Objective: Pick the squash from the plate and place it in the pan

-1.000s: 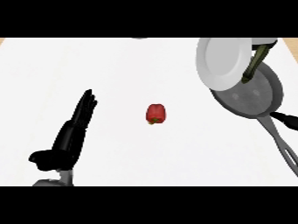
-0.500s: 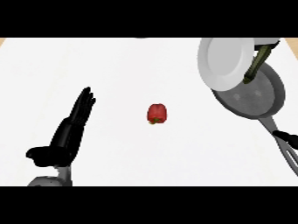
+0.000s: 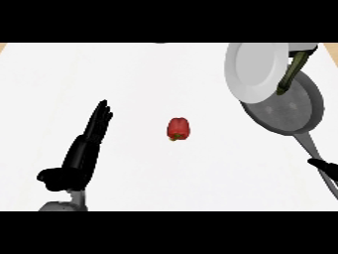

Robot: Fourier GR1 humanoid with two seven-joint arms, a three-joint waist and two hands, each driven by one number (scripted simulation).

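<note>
White counter: squash, dark, slim, likely stiff and smooth, straddling plate and pan; grasp mid-length; left hand fingers straight; right hand fingers indiscernible

right robot hand mostly cut off, plate overlapping pan

You see the left hand at the lower left with its fingers straight and stretched up and away from the wrist, thumb jutting to its left, while only a dark fingertip sliver of the right hand shows at the right edge.
</note>
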